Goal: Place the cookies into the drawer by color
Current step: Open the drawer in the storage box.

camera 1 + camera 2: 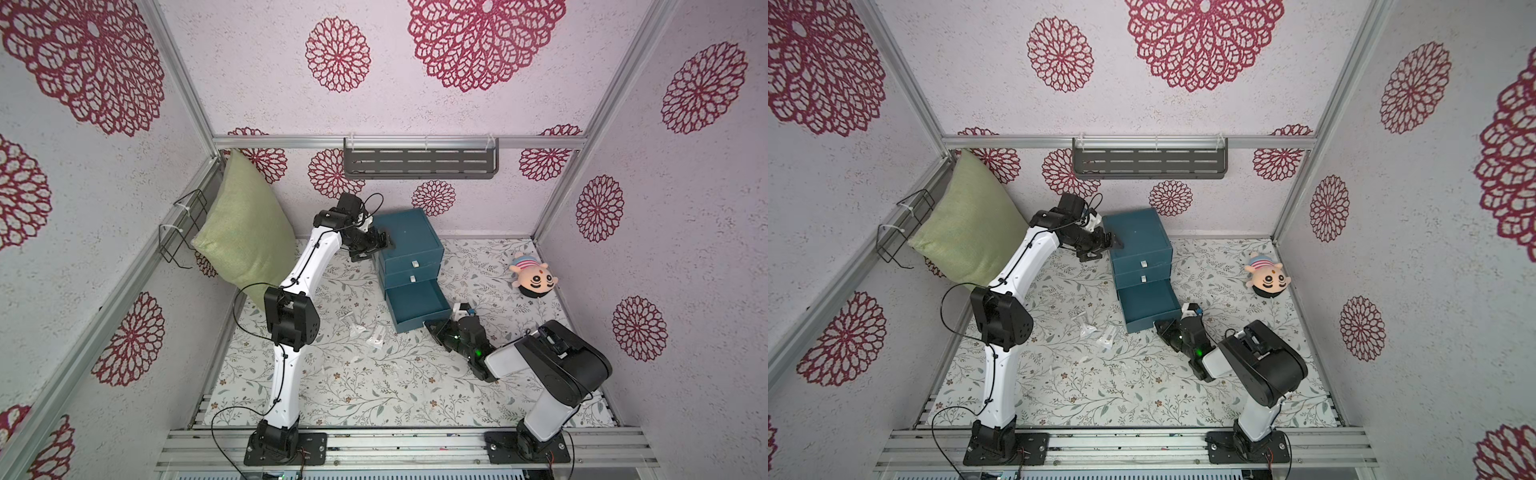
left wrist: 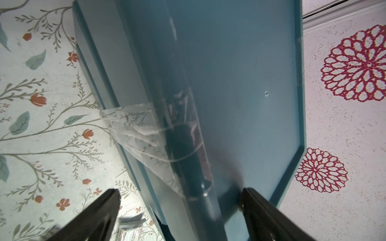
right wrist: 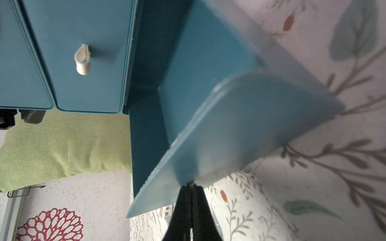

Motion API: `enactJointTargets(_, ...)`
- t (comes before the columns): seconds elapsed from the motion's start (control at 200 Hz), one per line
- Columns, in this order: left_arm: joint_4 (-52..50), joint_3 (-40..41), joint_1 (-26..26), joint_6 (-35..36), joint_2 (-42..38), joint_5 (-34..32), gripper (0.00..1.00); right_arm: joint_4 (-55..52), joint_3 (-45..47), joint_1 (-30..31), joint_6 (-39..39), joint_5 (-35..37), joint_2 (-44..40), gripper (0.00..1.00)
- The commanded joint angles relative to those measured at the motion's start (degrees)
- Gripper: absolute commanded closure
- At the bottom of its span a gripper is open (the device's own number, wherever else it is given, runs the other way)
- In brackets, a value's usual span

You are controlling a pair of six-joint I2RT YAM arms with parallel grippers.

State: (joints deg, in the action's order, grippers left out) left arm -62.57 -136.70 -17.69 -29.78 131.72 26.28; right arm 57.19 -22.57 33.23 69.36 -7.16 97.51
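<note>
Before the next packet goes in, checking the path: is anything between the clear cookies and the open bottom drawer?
Nothing visible: only mat and the drawer's own side wall lie between the clear cookies and the open bottom drawer. The right gripper, fingers shut, sits at its front, off that path.

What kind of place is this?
Probably a robot test booth dressed as a room: a left arm and right arm bolted to a rail, papered walls in a metal frame, and a pillow, doll and drawers as props.
</note>
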Motion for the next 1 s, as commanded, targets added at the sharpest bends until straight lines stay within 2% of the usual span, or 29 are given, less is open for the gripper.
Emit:
enactJointTargets(0.0,-4.1,2.4,-0.6,1.6,3.3,-5.2,0.03,1.6,1.6,0.8,-1.6,1.6,-2.8,1.0)
enactJointTargets(0.28,-4.1,2.5,-0.6,1.5,3.1,-5.3,0.02,1.4,2.3,1.4,-2.4,2.1,-2.9,1.0)
enactJointTargets(0.405,-3.9,2.5,-0.6,1.4,2.0,-5.0,0.03,0.7,2.3,1.3,-3.4,2.2,-3.6,0.72)
enactJointTargets(0.54,-2.4,3.2,-0.6,0.8,-0.8,-3.7,0.03,-2.8,2.3,1.4,-5.5,3.1,-7.1,0.53)
enactJointTargets(0.755,2.3,7.9,-0.6,-0.3,-8.9,-3.8,0.03,-6.8,5.4,1.4,-7.6,3.6,-15.1,0.36)
enactJointTargets(0.901,2.7,9.2,-1.0,0.1,-14.8,-6.8,0.03,-13.3,6.2,1.4,-11.8,2.5,-22.4,0.21)
enactJointTargets(0.991,5.0,13.6,-1.2,-1.3,-20.5,-8.2,0.03,-18.9,6.4,1.4,-14.8,2.1,-27.5,0.09)
